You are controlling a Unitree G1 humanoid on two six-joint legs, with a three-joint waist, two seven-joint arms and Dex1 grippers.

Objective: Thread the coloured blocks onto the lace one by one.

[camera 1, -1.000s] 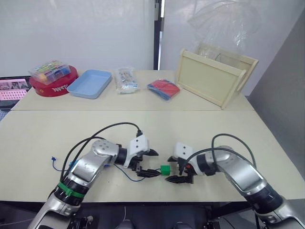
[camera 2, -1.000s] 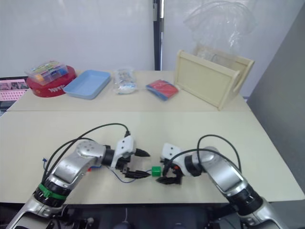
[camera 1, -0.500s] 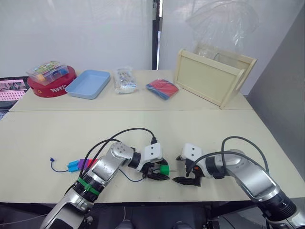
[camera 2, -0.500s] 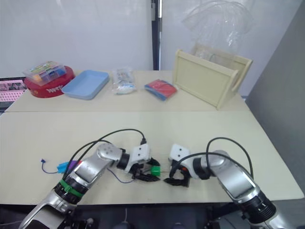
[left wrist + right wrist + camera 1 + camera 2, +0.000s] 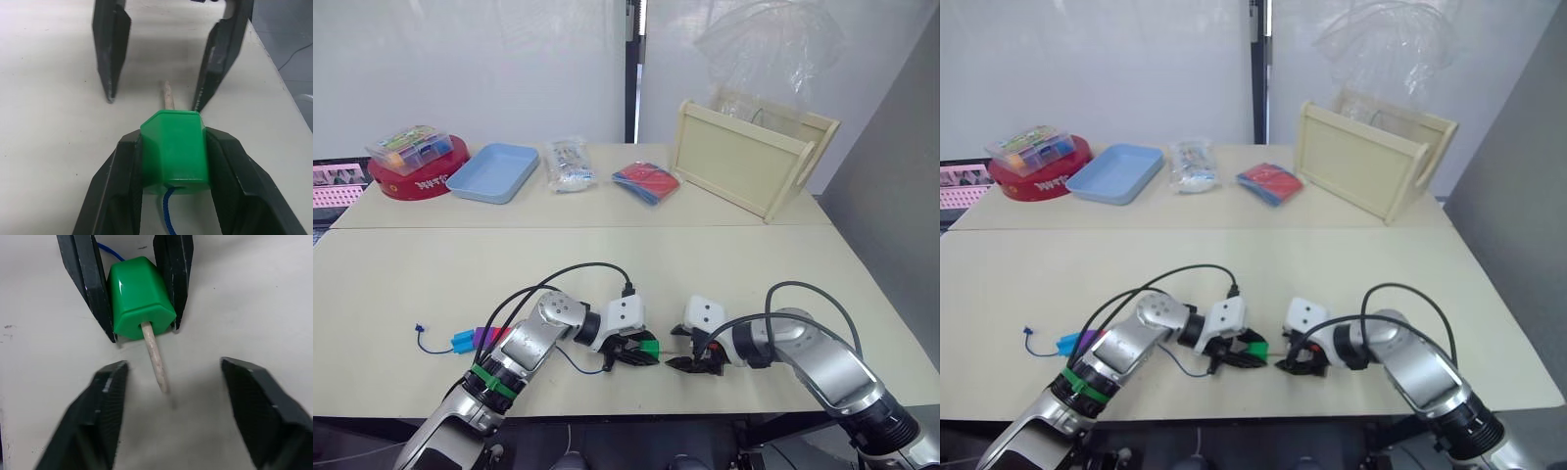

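Left gripper (image 5: pixel 644 353) clamps the green block (image 5: pixel 173 147) between its two fingers, low over the near middle of the table (image 5: pixel 626 264). The lace (image 5: pixel 166 213) runs through the block, its pale tip (image 5: pixel 154 356) sticking out the right side toward the right gripper (image 5: pixel 687 366). Right gripper's fingers stand apart, either side of the tip, not touching it. Far left on the table, cyan block (image 5: pixel 462 341) and purple block (image 5: pixel 484 336) sit threaded on the lace near its knot (image 5: pixel 420 329).

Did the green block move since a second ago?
No. The green block was beside the right pincer before; now the left pincer holds it, farther from the right one. The block stayed in about the same spot on the table.
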